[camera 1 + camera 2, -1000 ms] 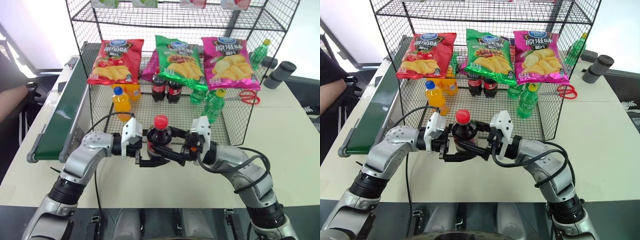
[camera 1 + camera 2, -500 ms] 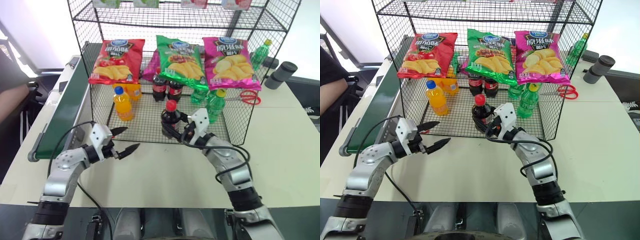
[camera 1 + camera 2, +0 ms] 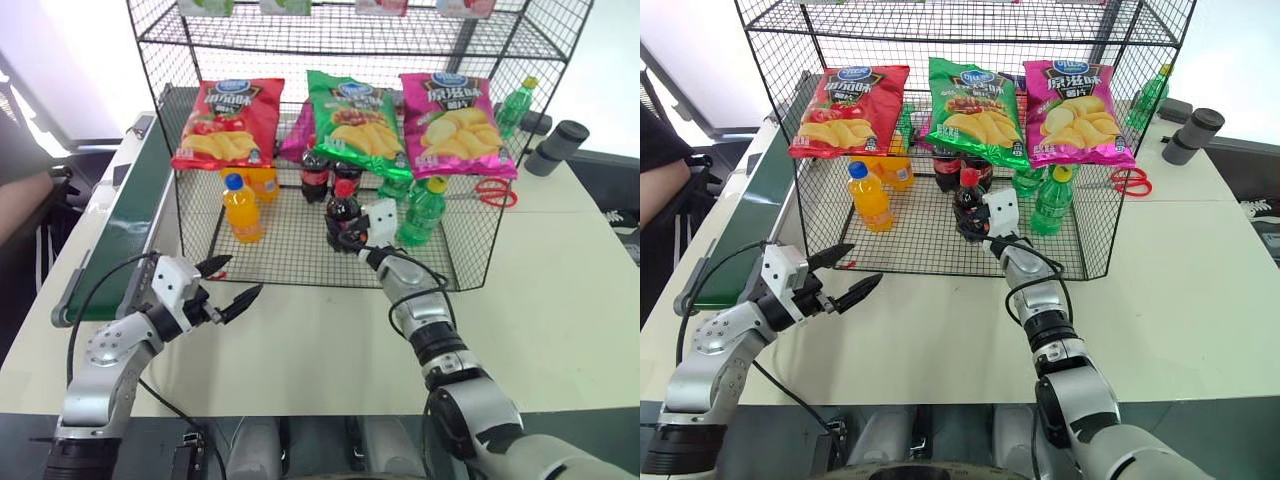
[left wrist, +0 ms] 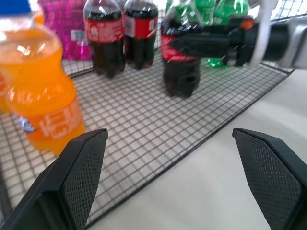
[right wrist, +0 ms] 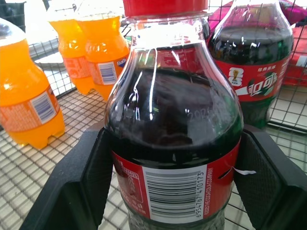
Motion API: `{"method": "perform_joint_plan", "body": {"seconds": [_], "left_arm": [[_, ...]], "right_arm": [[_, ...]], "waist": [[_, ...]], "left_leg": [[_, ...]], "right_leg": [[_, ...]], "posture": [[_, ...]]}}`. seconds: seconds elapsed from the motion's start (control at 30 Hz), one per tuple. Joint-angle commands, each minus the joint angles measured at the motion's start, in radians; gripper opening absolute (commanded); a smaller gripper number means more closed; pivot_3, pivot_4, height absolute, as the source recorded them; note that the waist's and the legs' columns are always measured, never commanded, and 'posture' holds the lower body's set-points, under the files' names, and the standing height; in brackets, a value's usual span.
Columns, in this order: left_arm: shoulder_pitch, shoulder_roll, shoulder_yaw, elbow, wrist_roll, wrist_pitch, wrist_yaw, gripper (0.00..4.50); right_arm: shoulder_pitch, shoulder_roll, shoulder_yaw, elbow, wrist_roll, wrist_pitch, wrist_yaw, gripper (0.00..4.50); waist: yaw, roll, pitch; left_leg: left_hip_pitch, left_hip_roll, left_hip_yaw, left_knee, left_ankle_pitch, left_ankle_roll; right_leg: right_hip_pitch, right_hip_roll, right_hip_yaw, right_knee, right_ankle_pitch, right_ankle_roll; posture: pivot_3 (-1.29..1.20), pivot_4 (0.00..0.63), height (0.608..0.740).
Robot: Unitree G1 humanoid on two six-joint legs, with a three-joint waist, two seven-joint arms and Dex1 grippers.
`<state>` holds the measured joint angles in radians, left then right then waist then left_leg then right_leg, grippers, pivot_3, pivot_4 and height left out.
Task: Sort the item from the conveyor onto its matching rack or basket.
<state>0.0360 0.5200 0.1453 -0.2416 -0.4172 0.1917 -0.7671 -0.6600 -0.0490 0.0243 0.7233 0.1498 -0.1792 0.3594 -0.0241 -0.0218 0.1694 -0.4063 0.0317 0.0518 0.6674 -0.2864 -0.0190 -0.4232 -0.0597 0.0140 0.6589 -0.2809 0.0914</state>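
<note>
Here the right gripper (image 3: pixel 345 228) is closed on the small plastic cola bottle with dark brown liquid, red cap and red label (image 3: pixel 342 211), its two black fingers (image 5: pixel 72 191) pressing the label from both sides. The bottle stands upright in the middle of the frame, on the gridded floor of the large black wire-mesh rack (image 3: pixel 290 255), just in front of two other cola bottles (image 3: pixel 316 175). An orange-drink bottle with a blue cap (image 3: pixel 241 208) stands to the left of it, and green bottles (image 3: pixel 422 212) to the right. The left gripper (image 3: pixel 232 283) is in the lower left, over the pale table (image 3: pixel 320 340), its fingers spread wide and holding nothing. The dark-green conveyor belt (image 3: pixel 125 235) runs along the left side.
</note>
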Motion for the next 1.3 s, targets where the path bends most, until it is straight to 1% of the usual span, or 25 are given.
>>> {"method": "perform_joint_plan", "body": {"seconds": [0.03, 0.13, 0.2, 0.23, 0.27, 0.4, 0.53, 0.67, 0.73, 0.87, 0.97, 1.03, 1.17, 1.3], "left_arm": [[-0.010, -0.001, 0.006, -0.036, -0.008, 0.013, 0.019, 4.46], [-0.022, -0.003, -0.008, -0.042, -0.005, 0.024, 0.026, 4.46], [-0.025, -0.001, -0.015, -0.044, -0.006, 0.030, 0.023, 4.50], [-0.027, 0.000, -0.017, -0.045, -0.007, 0.034, 0.024, 4.50], [-0.030, 0.000, -0.018, -0.047, -0.011, 0.040, 0.024, 4.50], [-0.043, 0.011, -0.030, -0.058, -0.015, 0.072, 0.014, 4.50], [-0.074, 0.020, -0.038, -0.059, -0.012, 0.101, 0.017, 4.50], [-0.099, 0.034, -0.044, -0.043, -0.006, 0.115, 0.011, 4.50], [-0.107, 0.045, -0.039, -0.028, -0.003, 0.118, 0.009, 4.50], [-0.111, 0.087, -0.014, 0.009, 0.012, 0.135, 0.010, 4.50], [-0.097, 0.115, 0.014, 0.035, 0.008, 0.116, -0.009, 4.50], [-0.089, 0.123, 0.023, 0.042, 0.005, 0.108, -0.016, 4.50], [-0.047, 0.150, 0.065, 0.081, 0.006, 0.073, -0.055, 4.50], [-0.040, 0.155, 0.076, 0.116, 0.009, 0.053, -0.068, 4.50]], "right_arm": [[-0.037, 0.012, -0.026, 0.015, 0.008, -0.053, 0.012, 2.94], [-0.042, 0.017, -0.029, 0.028, 0.012, -0.056, 0.034, 2.94], [-0.039, 0.018, -0.031, 0.025, 0.014, -0.056, 0.047, 3.99], [-0.035, 0.017, -0.032, 0.018, 0.013, -0.058, 0.050, 4.37], [-0.031, 0.016, -0.032, 0.011, 0.013, -0.061, 0.054, 4.45], [0.007, -0.002, -0.023, -0.056, 0.003, -0.075, 0.078, 4.45], [0.099, -0.060, 0.002, -0.212, -0.003, -0.049, 0.140, 4.45], [0.264, -0.175, 0.036, -0.448, 0.002, -0.011, 0.252, 4.45], [0.336, -0.228, 0.029, -0.556, 0.019, 0.028, 0.280, 4.45], [0.487, -0.359, -0.051, -0.778, 0.115, 0.165, 0.334, 4.45], [0.575, -0.453, -0.136, -0.885, 0.196, 0.252, 0.368, 4.45], [0.601, -0.480, -0.166, -0.916, 0.220, 0.284, 0.368, 4.45], [0.699, -0.594, -0.345, -0.930, 0.314, 0.344, 0.430, 4.45], [0.738, -0.639, -0.394, -0.923, 0.334, 0.362, 0.461, 4.45]], "waist": [[-0.002, 0.000, 0.000], [-0.010, 0.000, 0.000], [-0.017, 0.000, 0.000], [-0.020, 0.000, 0.000], [-0.020, 0.000, 0.000], [-0.022, 0.000, 0.000], [-0.017, 0.000, 0.000], [-0.015, 0.000, 0.000], [-0.015, 0.000, 0.000], [-0.018, 0.000, 0.000], [-0.017, 0.000, 0.000], [-0.018, 0.000, 0.000], [-0.009, 0.000, 0.000], [0.004, 0.000, 0.000]], "left_leg": [[0.000, 0.000, 0.000, 0.000, 0.000, 0.000], [0.000, 0.000, 0.000, 0.000, 0.000, 0.000], [0.000, 0.000, 0.000, 0.000, 0.000, -0.001], [0.000, 0.000, 0.000, 0.000, 0.000, -0.001], [0.001, 0.000, 0.000, 0.000, 0.001, -0.001], [0.001, 0.000, 0.000, 0.000, 0.001, -0.002], [0.001, 0.000, -0.001, 0.000, 0.001, -0.002], [0.001, -0.001, -0.001, 0.000, 0.001, -0.002], [0.001, -0.001, -0.001, 0.000, 0.001, -0.002], [0.002, 0.000, -0.001, 0.000, 0.001, -0.001], [0.004, 0.000, -0.001, 0.000, 0.001, -0.001], [0.005, 0.000, -0.001, 0.000, 0.001, -0.001], [0.009, 0.000, 0.000, 0.000, 0.001, -0.001], [0.016, 0.000, 0.000, -0.002, 0.001, 0.000]], "right_leg": [[0.000, 0.000, 0.000, 0.000, 0.000, 0.000], [0.000, 0.000, 0.000, 0.001, 0.000, 0.000], [0.000, 0.000, 0.000, 0.002, 0.000, 0.000], [0.000, -0.001, 0.000, 0.002, 0.000, 0.000], [0.000, -0.001, 0.000, 0.002, 0.000, 0.000], [0.000, 0.000, 0.000, 0.004, 0.000, 0.000], [0.000, -0.001, 0.000, 0.004, 0.000, 0.000], [0.000, -0.001, 0.000, 0.004, 0.000, 0.000], [0.000, -0.001, 0.000, 0.004, 0.000, 0.000], [0.000, -0.001, 0.001, 0.004, 0.000, 0.000], [0.002, 0.000, 0.001, 0.004, 0.000, 0.000], [0.003, 0.001, 0.001, 0.004, 0.000, 0.000], [0.007, 0.002, 0.001, 0.003, 0.000, 0.000], [0.016, 0.003, 0.001, -0.003, -0.001, -0.001]], "posture": [[0.00, 0.150, 0.740], [0.00, 0.150, 0.740], [0.00, 0.150, 0.740], [0.00, 0.150, 0.740], [0.00, 0.150, 0.740], [0.00, 0.150, 0.740], [0.00, 0.150, 0.740], [0.00, 0.150, 0.740], [0.00, 0.150, 0.740], [0.00, 0.150, 0.740], [0.00, 0.150, 0.740], [0.00, 0.150, 0.740], [0.00, 0.150, 0.740], [0.00, 0.150, 0.740]]}}
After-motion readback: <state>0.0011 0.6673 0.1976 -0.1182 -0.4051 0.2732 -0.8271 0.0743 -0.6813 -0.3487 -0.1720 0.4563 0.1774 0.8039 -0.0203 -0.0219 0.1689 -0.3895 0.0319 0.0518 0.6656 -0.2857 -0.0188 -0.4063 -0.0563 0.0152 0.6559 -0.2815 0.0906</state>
